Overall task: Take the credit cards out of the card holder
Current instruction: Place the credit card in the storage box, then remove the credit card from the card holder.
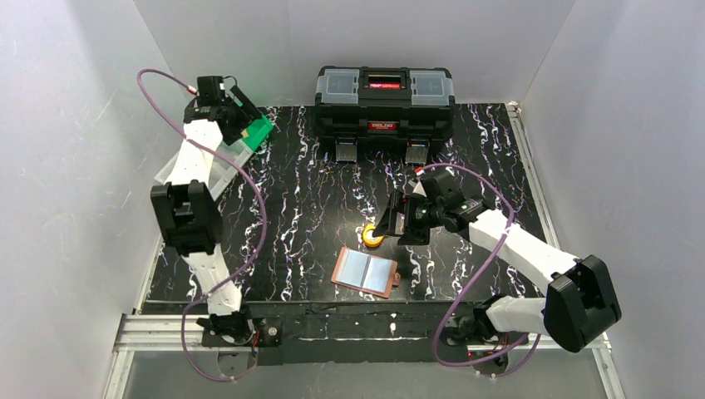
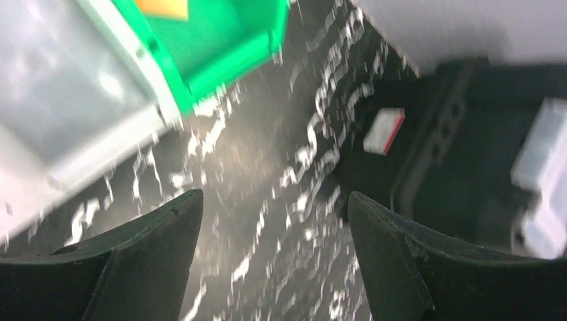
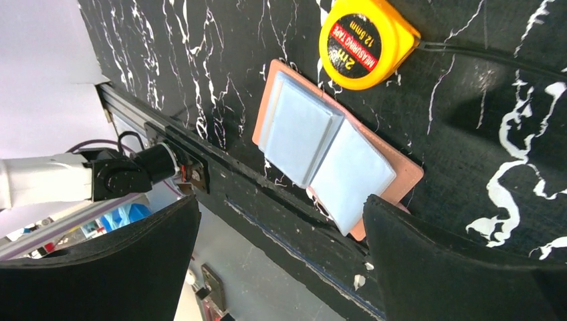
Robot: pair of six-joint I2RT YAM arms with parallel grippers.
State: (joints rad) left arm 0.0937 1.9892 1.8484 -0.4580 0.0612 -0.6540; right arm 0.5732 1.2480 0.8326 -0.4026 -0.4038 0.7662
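Observation:
The card holder [image 1: 363, 272] lies open and flat near the table's front edge, tan leather with two pale bluish sleeves facing up. It also shows in the right wrist view [image 3: 321, 147]. No card shows in the sleeves. My right gripper [image 1: 399, 229] is open and empty above and just behind the holder; in its own view [image 3: 281, 200] the jaws stand wide apart over the holder's near end. My left gripper [image 1: 245, 125] is open and empty at the far left by the green bin [image 1: 259, 129]. A gold-tan flat piece [image 2: 164, 7] lies in that bin, cut off by the frame.
A round yellow tape measure [image 1: 373, 235] sits just behind the holder, also in the right wrist view [image 3: 364, 43]. A large black toolbox [image 1: 384, 101] stands at the back centre. A white bin [image 2: 60, 107] sits beside the green bin [image 2: 220, 40]. The left wrist view is blurred.

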